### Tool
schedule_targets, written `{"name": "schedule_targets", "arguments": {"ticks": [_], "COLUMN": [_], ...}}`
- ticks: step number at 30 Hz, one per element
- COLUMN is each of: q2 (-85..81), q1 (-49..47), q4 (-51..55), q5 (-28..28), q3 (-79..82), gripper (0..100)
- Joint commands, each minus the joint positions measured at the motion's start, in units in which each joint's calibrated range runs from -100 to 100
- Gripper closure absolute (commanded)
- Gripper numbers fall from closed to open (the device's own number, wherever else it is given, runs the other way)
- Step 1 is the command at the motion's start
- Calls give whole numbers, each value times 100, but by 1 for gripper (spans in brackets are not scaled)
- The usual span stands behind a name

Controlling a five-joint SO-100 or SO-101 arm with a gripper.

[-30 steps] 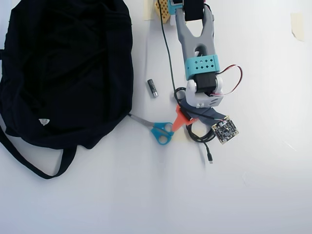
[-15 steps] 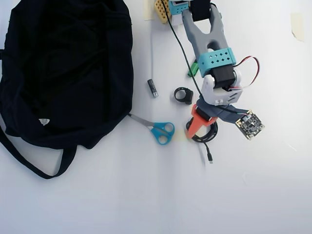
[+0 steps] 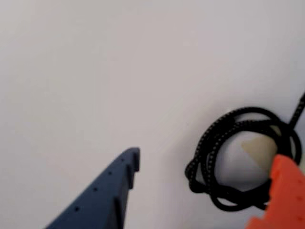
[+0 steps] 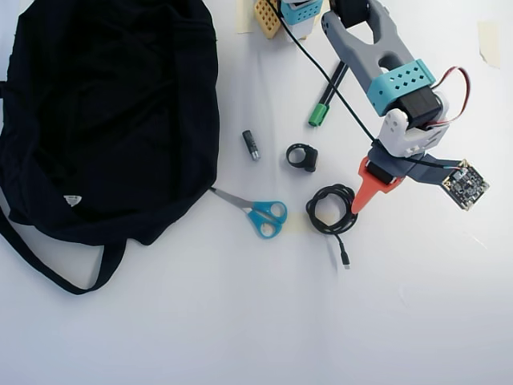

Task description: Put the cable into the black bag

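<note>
The coiled black cable (image 4: 332, 208) lies on the white table (image 4: 240, 321), well apart from the black bag (image 4: 104, 120). The gripper (image 3: 205, 191) hangs jaws apart, its orange finger (image 4: 367, 188) just beside the coil's right edge in the overhead view, so the loop sits slightly off-centre.

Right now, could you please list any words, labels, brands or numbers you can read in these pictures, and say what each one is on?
No text is legible in either view.
A small white tag on the black bag in the overhead view: too small to read.
The circuit board by the tool: any markings too small to read.
</note>
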Motion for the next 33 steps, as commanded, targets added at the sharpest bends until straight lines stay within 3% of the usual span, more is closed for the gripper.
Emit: {"name": "schedule_targets", "arguments": {"ticks": [1,33], "q2": [-130,525], "q1": [-10,521], "q4": [2,-101], "q5": [-99,-193], "q3": [-300,-524], "gripper": [65,65]}}
